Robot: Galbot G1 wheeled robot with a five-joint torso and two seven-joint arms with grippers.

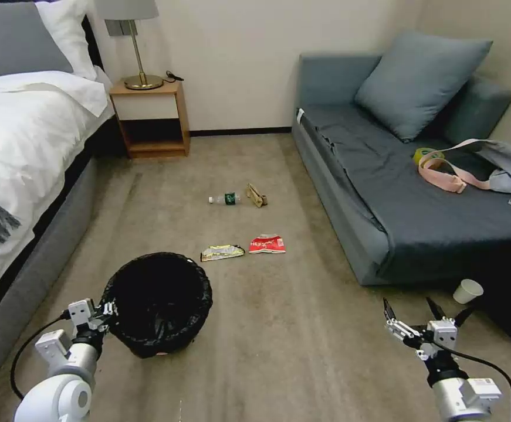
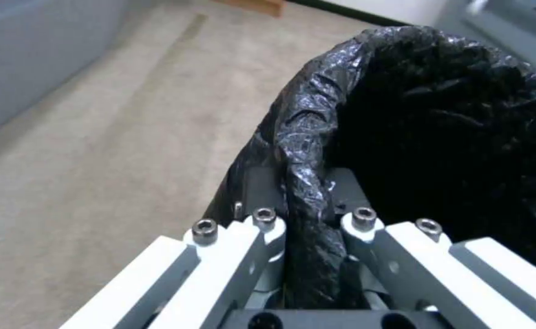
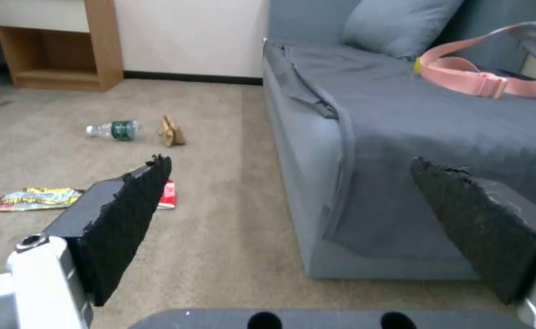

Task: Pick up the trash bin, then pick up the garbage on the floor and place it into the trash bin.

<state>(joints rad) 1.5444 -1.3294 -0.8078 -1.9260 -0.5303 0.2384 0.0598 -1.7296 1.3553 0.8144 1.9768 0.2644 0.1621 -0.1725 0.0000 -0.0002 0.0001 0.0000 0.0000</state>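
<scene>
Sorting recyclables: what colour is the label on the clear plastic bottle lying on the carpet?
Green, on the clear plastic bottle; clearest in the head view.

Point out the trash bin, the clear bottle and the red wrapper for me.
trash bin (image 1: 127, 282): head view, on the black-bagged rim nearest the bed.
clear bottle (image 1: 224, 199): head view, on its green label.
red wrapper (image 1: 267, 244): head view, on the middle of the flat packet.
</scene>
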